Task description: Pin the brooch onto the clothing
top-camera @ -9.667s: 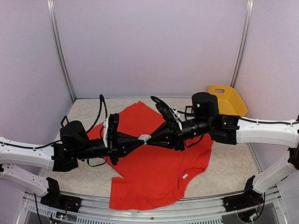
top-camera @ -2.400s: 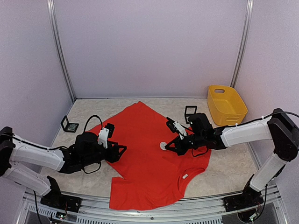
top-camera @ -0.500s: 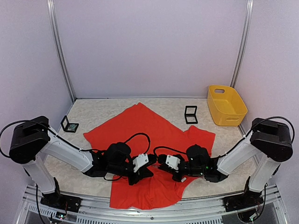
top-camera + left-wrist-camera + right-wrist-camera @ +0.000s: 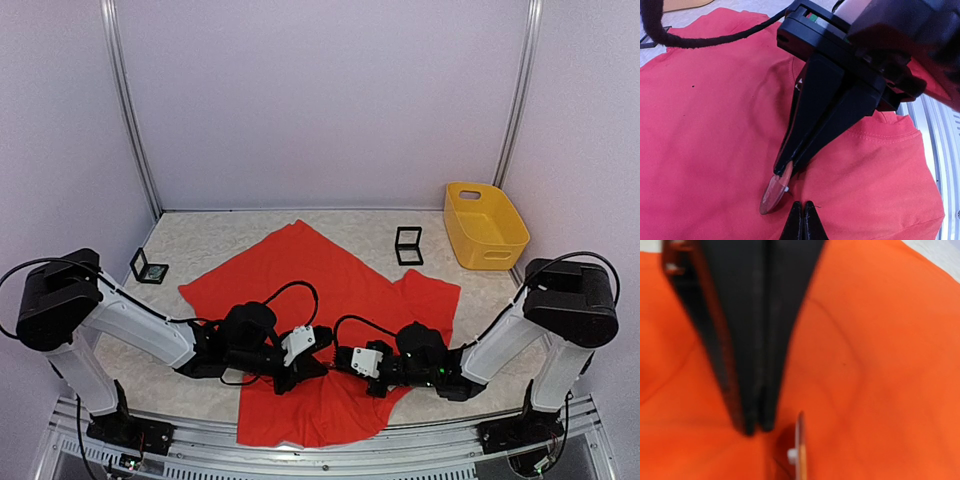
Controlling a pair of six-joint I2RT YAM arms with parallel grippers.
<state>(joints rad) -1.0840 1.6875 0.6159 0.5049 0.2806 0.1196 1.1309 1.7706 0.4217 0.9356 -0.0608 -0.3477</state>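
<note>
The clothing, a red T-shirt, lies spread on the table. Both grippers meet low over its near part, close to the collar. The left wrist view shows my right gripper shut on the edge of the brooch, a clear oval disc with a small white pin stub, tilted against the fabric. My left gripper is shut on a pinched fold of the cloth just right of the brooch. In the right wrist view the brooch stands edge-on beside the left gripper; my right fingertips are out of frame there.
A yellow basket stands at the back right. A small black open frame sits by the shirt's far right edge. Another black square item lies at the left. The table's metal front rail runs just below the shirt's hem.
Both arms have come down from the shirt's middle to its near part by the collar. Over the last half second the right wrist has shifted slightly nearer and left; both grippers stay shut.
</note>
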